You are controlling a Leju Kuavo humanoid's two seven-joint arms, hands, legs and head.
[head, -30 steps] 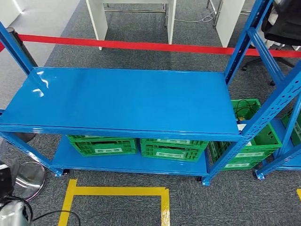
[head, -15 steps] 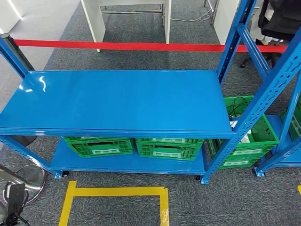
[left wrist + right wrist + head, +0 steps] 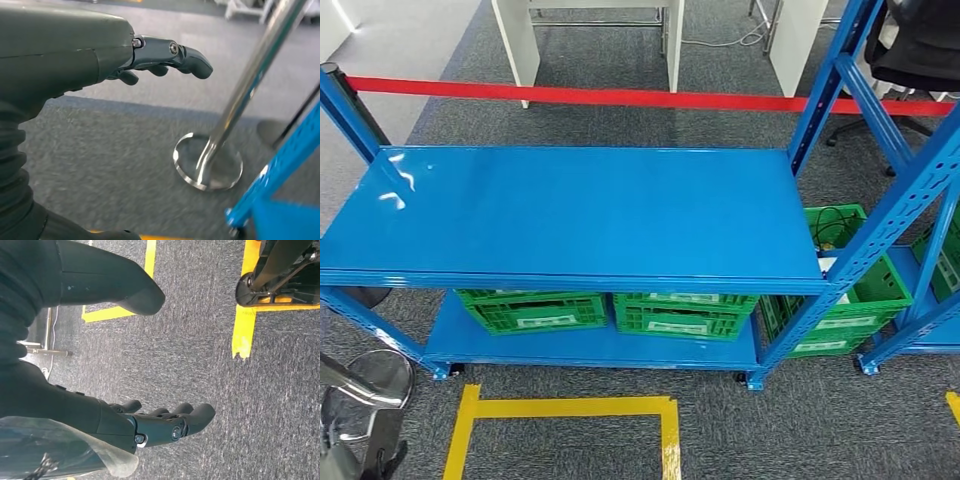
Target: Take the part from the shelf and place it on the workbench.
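Bright even light, glare on shelf (image 3: 395,190), wrist backgrounds blurred

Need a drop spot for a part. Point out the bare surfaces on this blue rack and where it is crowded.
The top shelf is bare from the left upright to the right upright. The bottom shelf is crowded: green crates fill it, leaving a narrow front strip. More crates sit past the right upright. Left hand and right hand hold nothing.

Blue metal shelf (image 3: 576,215) stands on grey carpet (image 3: 743,430); its upper deck carries nothing visible. Lower deck (image 3: 592,345) holds 2 green crates (image 3: 535,310) (image 3: 686,316) side by side. A further green crate (image 3: 860,300) sits beside the right upright. Yellow floor tape (image 3: 569,408) lies in front.
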